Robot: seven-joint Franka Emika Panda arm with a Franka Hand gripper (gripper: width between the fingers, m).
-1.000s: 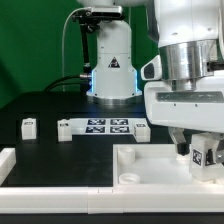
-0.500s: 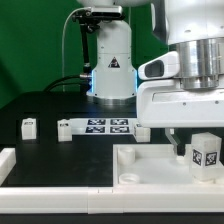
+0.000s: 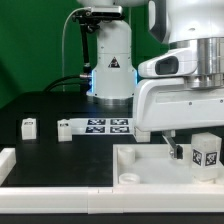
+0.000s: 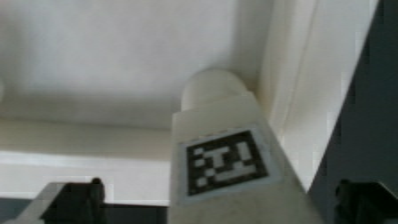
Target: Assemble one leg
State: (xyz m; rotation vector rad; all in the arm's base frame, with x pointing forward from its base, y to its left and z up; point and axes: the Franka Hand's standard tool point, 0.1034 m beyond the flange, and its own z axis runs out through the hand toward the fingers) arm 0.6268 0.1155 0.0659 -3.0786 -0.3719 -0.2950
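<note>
The fingers (image 3: pixel 196 152) are open around the leg (image 3: pixel 206 152) over the white panel (image 3: pixel 140 160); another leg (image 3: pixel 29 126) lies far left on the counter (image 3: pixel 50 100), and the marker board near the back middle

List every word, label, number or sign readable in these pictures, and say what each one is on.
No readable words or numbers anywhere.
Triangular warning sign, black symbol inside, too small to make out: on the robot base.
Black-and-white square marker tags, patterns only, no text: on the leg under the gripper, on the marker board, and on a small white block.
</note>
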